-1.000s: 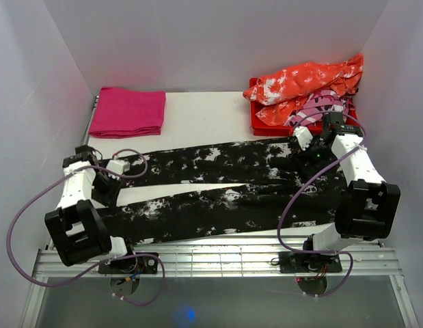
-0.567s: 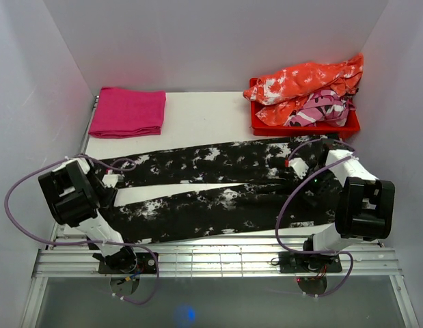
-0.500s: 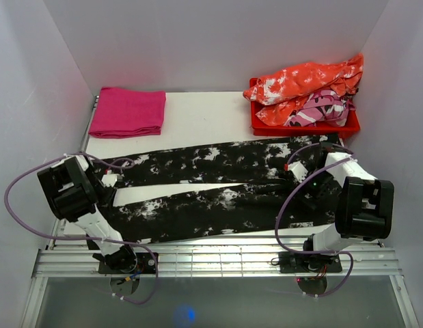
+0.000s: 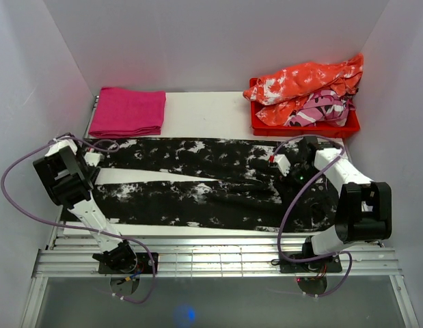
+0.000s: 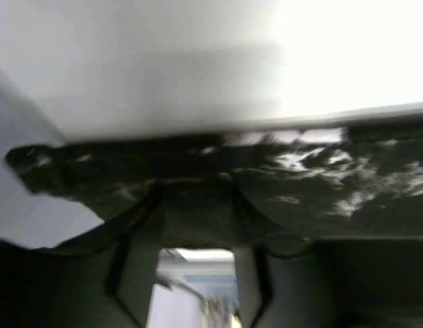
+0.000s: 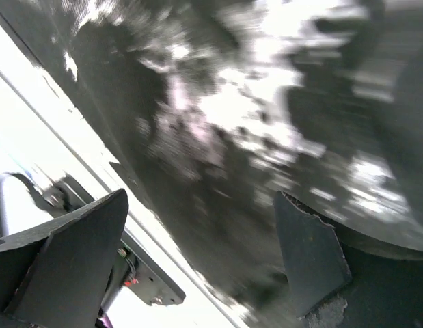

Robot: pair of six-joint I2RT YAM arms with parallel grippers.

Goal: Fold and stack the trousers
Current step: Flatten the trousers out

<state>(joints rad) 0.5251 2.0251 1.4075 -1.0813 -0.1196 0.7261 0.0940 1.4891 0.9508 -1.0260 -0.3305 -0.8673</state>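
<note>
The trousers (image 4: 197, 154), black with white splotches, lie flat across the table, both legs running left and the waist at the right. My left gripper (image 4: 95, 157) is at the end of the near leg. In the left wrist view, which is blurred, its fingers (image 5: 139, 222) stand apart, and the leg's hem (image 5: 320, 178) lies across their tips. My right gripper (image 4: 288, 171) hovers over the crotch area. In the right wrist view it (image 6: 201, 198) is open wide just above the fabric (image 6: 218, 123), holding nothing.
A folded magenta cloth (image 4: 128, 111) lies at the back left. At the back right, a red bin (image 4: 307, 128) holds an orange-and-white garment (image 4: 307, 78) and a pink-and-white one (image 4: 324, 106). White walls close in on three sides. A metal rail (image 4: 218, 256) runs along the near edge.
</note>
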